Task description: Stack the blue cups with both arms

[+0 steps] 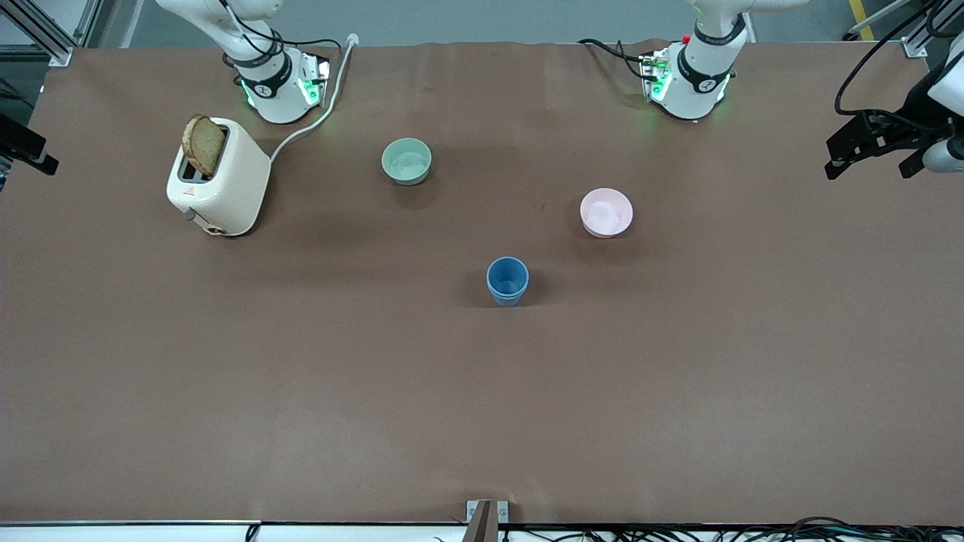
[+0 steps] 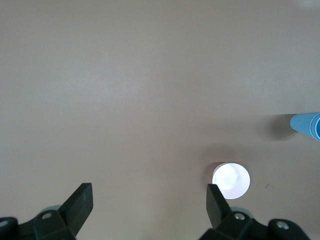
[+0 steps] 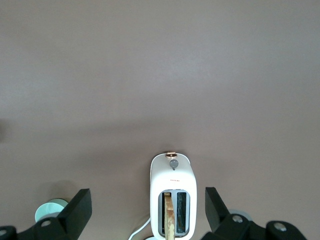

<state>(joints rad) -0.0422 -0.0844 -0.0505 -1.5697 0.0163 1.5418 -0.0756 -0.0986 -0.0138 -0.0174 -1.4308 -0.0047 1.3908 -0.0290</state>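
Note:
One blue cup stands upright mid-table, nearer to the front camera than both bowls. I see only this one blue tumbler shape and cannot tell whether a second cup sits inside it. Its side also shows at the edge of the left wrist view. My left gripper is open and empty, high over the table beside the pink bowl. My right gripper is open and empty, high over the toaster. Both grippers show in the front view, with the arm bases.
The white toaster, with a bread slice standing in it, is at the right arm's end. The pale green bowl and the pink bowl lie farther from the front camera than the cup. My black left gripper with cables hangs at the left arm's end.

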